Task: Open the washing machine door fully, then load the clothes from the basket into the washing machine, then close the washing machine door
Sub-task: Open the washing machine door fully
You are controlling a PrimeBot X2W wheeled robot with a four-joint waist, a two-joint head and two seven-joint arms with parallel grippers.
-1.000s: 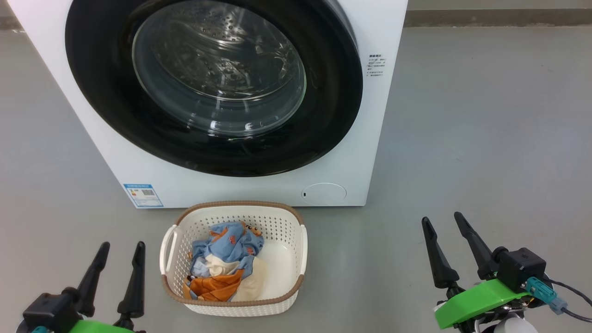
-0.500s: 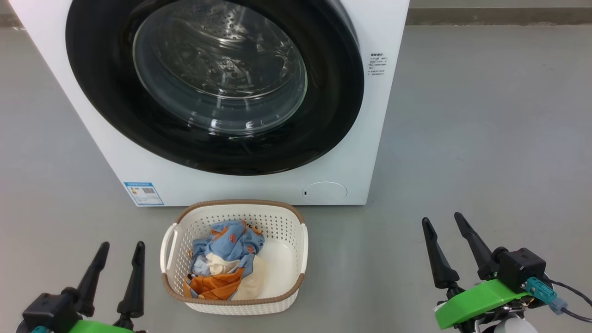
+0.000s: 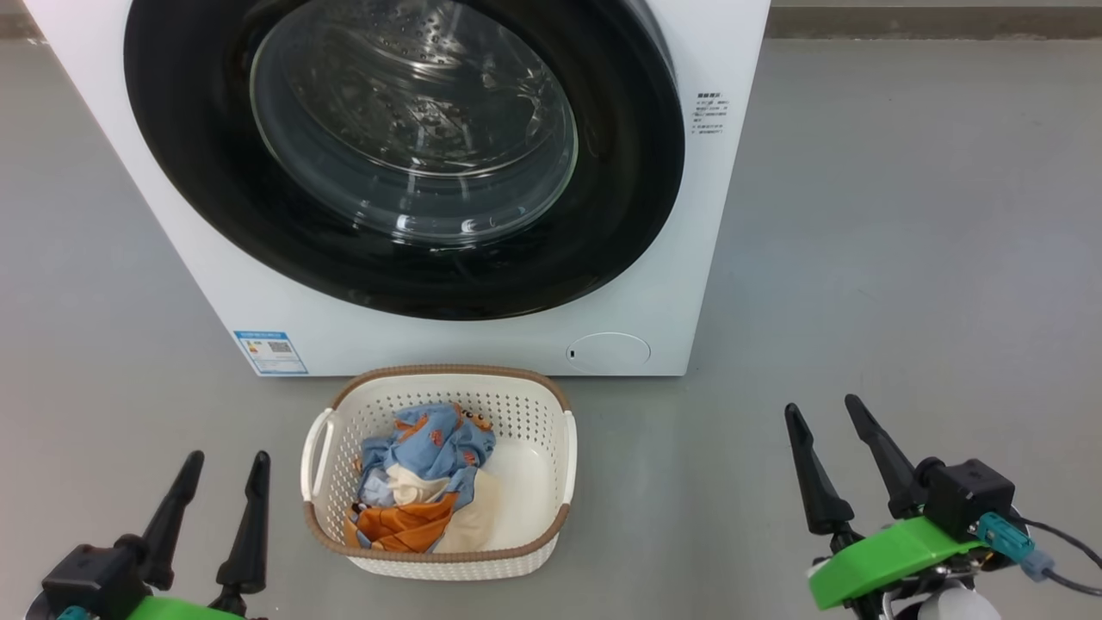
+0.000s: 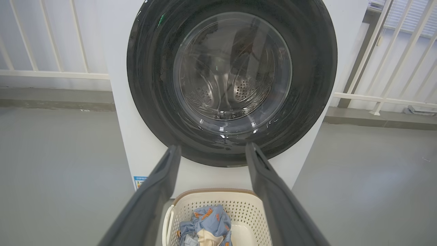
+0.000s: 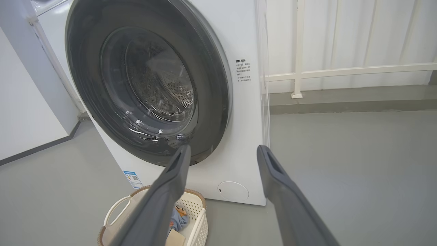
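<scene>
- My head camera has tipped a little since a second ago. The whole picture has slid, so the washing machine and the basket sit slightly higher in view, but neither has itself moved.
- The washing machine door is shut flush against the machine's front, as before, and the steel drum shows through its glass bowl.
- The basket stands on the grey floor close in front of the machine, below the door.
- The clothes lie heaped in the basket's left half, light blue on top with orange and cream beneath, in the same heap as a second ago.
- The left claw is at the lower left, beside the basket's left handle. Its fingers are apart and it holds nothing.
- The right claw is at the lower right, well apart from the basket. Its fingers are also spread and empty.
- Neither claw has shifted in my view.
</scene>
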